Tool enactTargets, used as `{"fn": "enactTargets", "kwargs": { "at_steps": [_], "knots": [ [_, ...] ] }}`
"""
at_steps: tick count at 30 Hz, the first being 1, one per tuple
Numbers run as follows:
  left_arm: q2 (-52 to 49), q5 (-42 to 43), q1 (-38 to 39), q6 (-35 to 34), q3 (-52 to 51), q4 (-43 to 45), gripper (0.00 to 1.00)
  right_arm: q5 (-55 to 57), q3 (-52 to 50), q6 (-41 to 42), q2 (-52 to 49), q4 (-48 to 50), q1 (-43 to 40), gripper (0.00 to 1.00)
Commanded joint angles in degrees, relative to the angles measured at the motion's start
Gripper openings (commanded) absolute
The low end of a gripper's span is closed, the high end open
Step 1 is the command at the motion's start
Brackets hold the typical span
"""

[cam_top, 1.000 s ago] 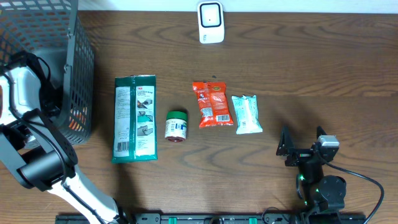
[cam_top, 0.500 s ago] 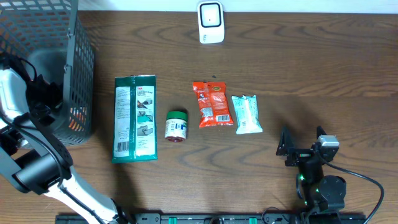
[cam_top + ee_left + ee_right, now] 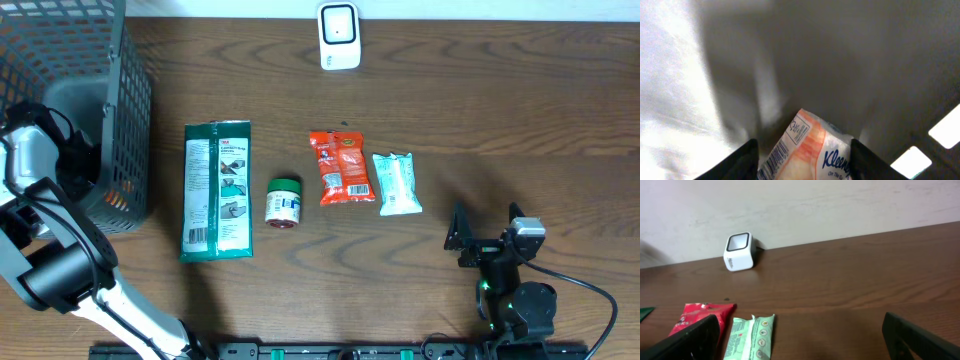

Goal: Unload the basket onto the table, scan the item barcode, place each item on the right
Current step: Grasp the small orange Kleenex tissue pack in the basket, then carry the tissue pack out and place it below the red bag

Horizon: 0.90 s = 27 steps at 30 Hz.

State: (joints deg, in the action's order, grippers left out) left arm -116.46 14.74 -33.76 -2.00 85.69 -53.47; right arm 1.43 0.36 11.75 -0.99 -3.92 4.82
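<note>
The left pincer [image 3: 804, 161], down in the basket [image 3: 135, 110], was closing on a tissue pack [image 3: 812, 142] between its fingers; the right pincer [image 3: 802, 342] stood wide apart, scanner [image 3: 738, 251] well ahead.

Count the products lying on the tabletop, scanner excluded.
4: green pack at left, small jar beside it, red pouch in the middle, pale wipes pack at right. More may be hidden inside the basket.

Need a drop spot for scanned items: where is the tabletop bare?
Bare wood: everything right of the scanner and pale green packet, beyond the right gripper; also the band between scanner and packets. Crowded: the middle row, green pouch to that packet.
</note>
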Motion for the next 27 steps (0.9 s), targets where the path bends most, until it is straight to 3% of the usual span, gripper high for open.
{"fn": "enactTargets", "kwargs": {
  "at_steps": [1, 7, 13, 20, 27],
  "knots": [
    [-0.4, -2.6, -1.6, -2.7, 3.1, 0.4, 0.51, 0.0, 0.0, 0.2, 0.2, -0.2, -0.3, 0.99],
    [-0.3, -2.4, -2.4, -3.3, 6.0, 0.6, 0.32, 0.0, -0.1, 0.2, 0.2, -0.2, -0.3, 0.99],
    [3.4, -2.4, -2.5, -3.3, 11.4, 0.5, 0.27, 0.0, 0.0, 0.2, 0.2, -0.2, -0.3, 0.99],
    [19.0, -2.4, -2.5, -3.3, 17.0, 2.0, 0.15, 0.0, -0.1, 0.2, 0.2, -0.2, -0.3, 0.99],
    [35.5, -6.6, 0.4, -6.7, 17.0, 2.3, 0.14, 0.0, 0.0, 0.2, 0.2, -0.2, -0.3, 0.99]
  ]
}}
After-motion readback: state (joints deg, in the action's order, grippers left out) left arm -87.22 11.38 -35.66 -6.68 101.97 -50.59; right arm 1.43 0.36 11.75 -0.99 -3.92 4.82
